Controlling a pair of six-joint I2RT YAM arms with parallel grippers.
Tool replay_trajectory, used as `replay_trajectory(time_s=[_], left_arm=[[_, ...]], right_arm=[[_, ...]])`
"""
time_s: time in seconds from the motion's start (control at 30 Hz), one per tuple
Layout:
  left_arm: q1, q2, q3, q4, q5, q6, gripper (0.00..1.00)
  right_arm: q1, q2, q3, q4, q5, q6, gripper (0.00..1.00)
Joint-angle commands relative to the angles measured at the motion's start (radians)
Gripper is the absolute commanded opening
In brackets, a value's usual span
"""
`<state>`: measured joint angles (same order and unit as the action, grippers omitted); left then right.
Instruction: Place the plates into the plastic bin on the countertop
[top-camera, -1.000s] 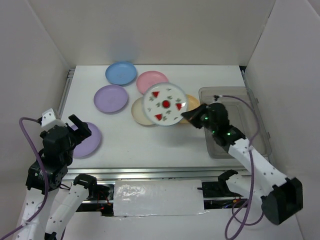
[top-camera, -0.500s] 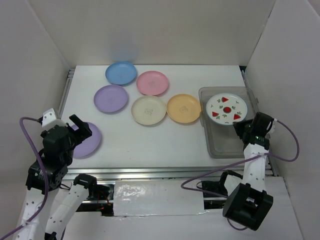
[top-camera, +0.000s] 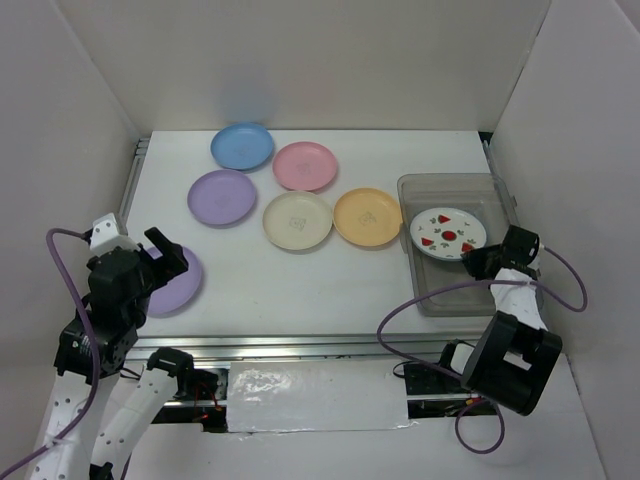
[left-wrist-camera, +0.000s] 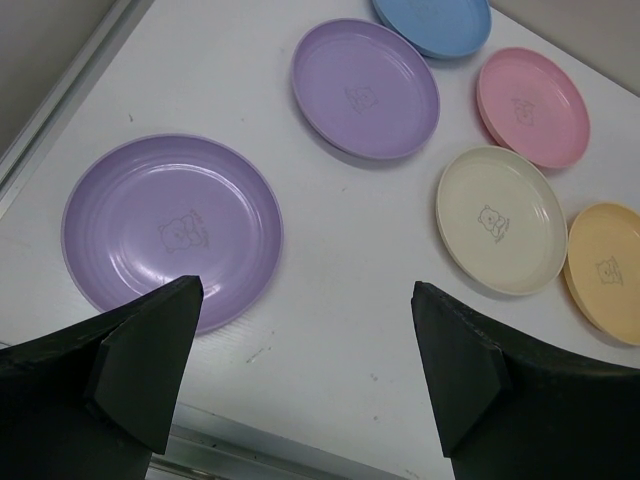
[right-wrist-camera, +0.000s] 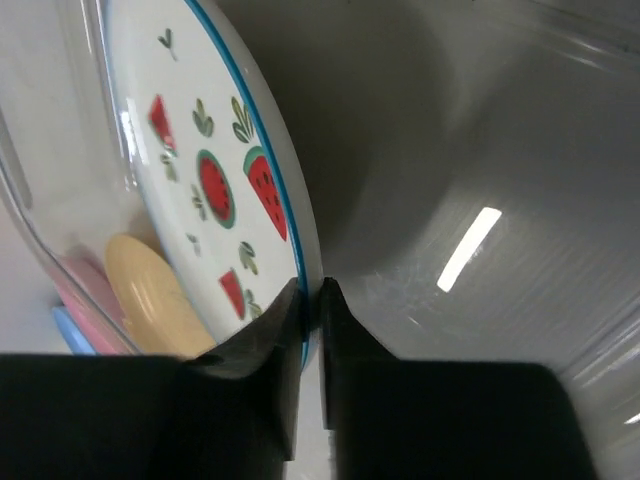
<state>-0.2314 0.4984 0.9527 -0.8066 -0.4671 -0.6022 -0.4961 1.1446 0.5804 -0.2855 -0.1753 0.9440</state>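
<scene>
The white plate with red fruit prints (top-camera: 448, 231) hangs tilted inside the clear plastic bin (top-camera: 405, 181) at the right of the countertop (top-camera: 300, 280). My right gripper (top-camera: 478, 262) is opening on its near rim. In the right wrist view the rim of that plate (right-wrist-camera: 200, 150) sits between the right gripper's opening fingers, just above the bin floor (right-wrist-camera: 480, 150). The blue (top-camera: 242, 146), pink (top-camera: 305, 166), purple (top-camera: 222, 196), cream (top-camera: 297, 220) and orange (top-camera: 367, 216) plates lie flat on the countertop. My left gripper (left-wrist-camera: 305, 370) is open above the near edge, beside a second purple plate (left-wrist-camera: 172, 230).
White walls close in the countertop on three sides. A metal rail (top-camera: 300, 345) runs along the near edge. The right arm's purple cable (top-camera: 400, 320) loops over the countertop in front of the bin.
My right gripper has carried the fruit plate from above the cream and orange plates rightward and down into the bin. The left arm has barely moved.
</scene>
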Motion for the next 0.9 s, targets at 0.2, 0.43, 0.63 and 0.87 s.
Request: replay_trajectory(time_s=[0.2,0.43,0.63,0.87], left_arm=[[0.004,0.028,0.0,0.046,0.016,0.024,0.99],[0.003,0.028,0.003,0.038,-0.001,0.015,0.99],[0.004,0.028,0.021,-0.014,-0.109,-0.054,0.99],[0.006,0.071,0.073,-0.198,-0.346,-0.249,0.99]], right_arm=[[-0.029,-0.057,0.048,0.171,-0.115,-0.011,0.78],[0.114,-0.301,0.176,-0.045,0.033,-0.047,1.0],[0.674,-0.307,0.309,-0.034,0.123,-0.079,1.0],[1.222,0.193,0.611,0.084,0.166,-0.077,1.0]])
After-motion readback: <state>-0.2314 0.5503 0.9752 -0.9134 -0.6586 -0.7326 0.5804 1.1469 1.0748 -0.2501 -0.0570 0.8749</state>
